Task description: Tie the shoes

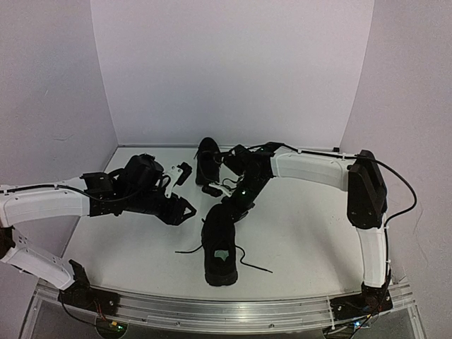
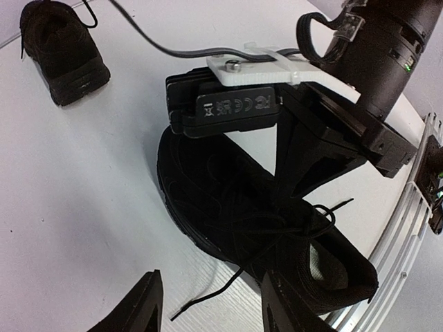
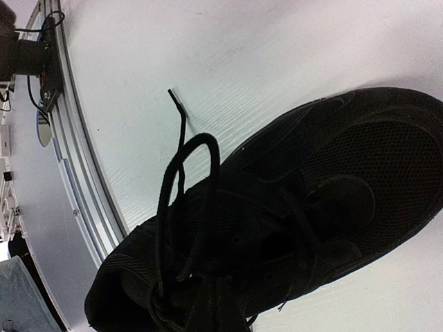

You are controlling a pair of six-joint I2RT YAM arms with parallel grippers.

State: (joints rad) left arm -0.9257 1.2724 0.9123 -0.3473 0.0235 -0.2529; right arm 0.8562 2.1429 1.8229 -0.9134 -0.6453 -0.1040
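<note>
The near black low-top sneaker is lying on the white table just ahead of the aluminium rail at the near edge, heel toward the rail and toe pointing away. A pale insole label is showing inside its opening. Its thin black laces are lying undone, with one loose end trailing out to the right on the table and another to the left.

The second black sneaker is sitting farther back, close to the far wall and well apart from the first.

The right gripper is reaching down onto the front of the near sneaker with its jaws pressed together. In the right wrist view a tall loop of black lace is standing up from the lacing right at it. Whether the loop is actually pinched I cannot tell, as the fingertips are lost in the black of the shoe.

The left gripper is hovering to the left of the near sneaker, facing it, its fingers standing apart with nothing between them.
</note>
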